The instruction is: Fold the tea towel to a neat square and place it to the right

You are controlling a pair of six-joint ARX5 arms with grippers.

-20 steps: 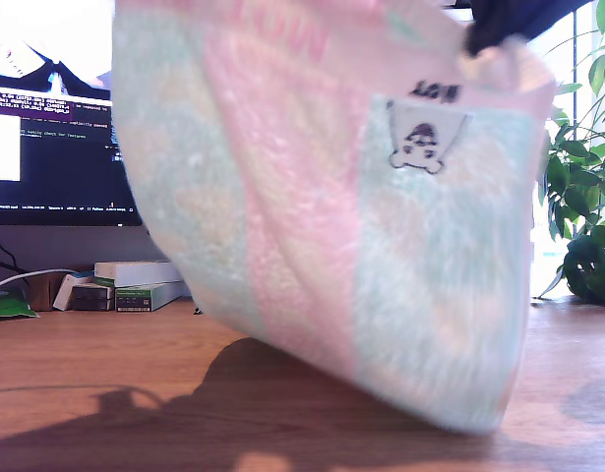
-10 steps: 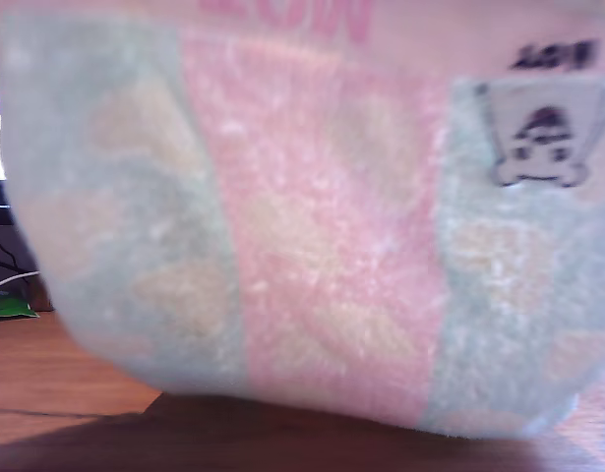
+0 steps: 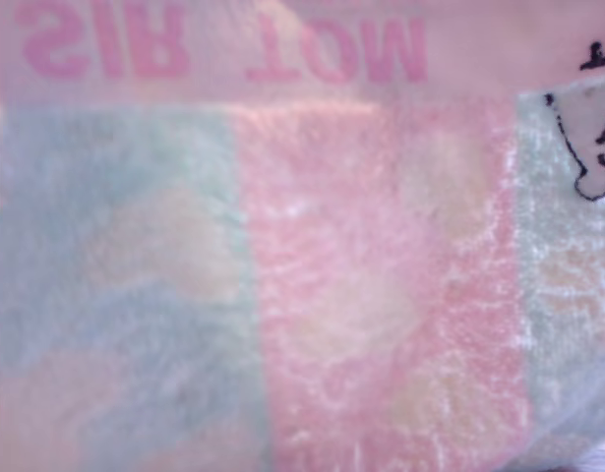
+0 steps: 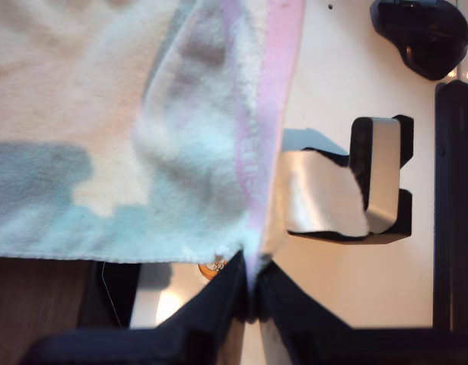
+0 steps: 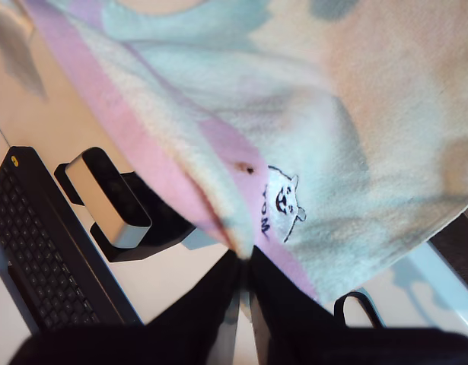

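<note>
Two grippers are pinching the tea towel (image 3: 302, 295), one at each end of its pink edge band, holding it up in the air. My first gripper (image 4: 251, 293) is clenching its jaws on the towel's edge where the pink band (image 4: 283, 91) runs down to the fingertips; the cloth is spreading away from it above the desk. My second gripper (image 5: 245, 266) is also clamping the pink edge, right beside the small dark printed figure (image 5: 285, 201) and dark lettering.

In the exterior view the towel is filling nearly the whole frame, very close to the camera and blurred: a mint-green band on the exterior view's left, a pink band in the middle, green again on the exterior view's right. Pink lettering (image 3: 223, 49) is showing upside down along the top, and the printed figure (image 3: 592, 138) is getting cut off at the exterior view's right edge.

Below the hanging cloth, the wrist views are showing a black keyboard (image 5: 36, 258) and a black stand (image 4: 382, 179) on the pale desk (image 4: 340, 99).
</note>
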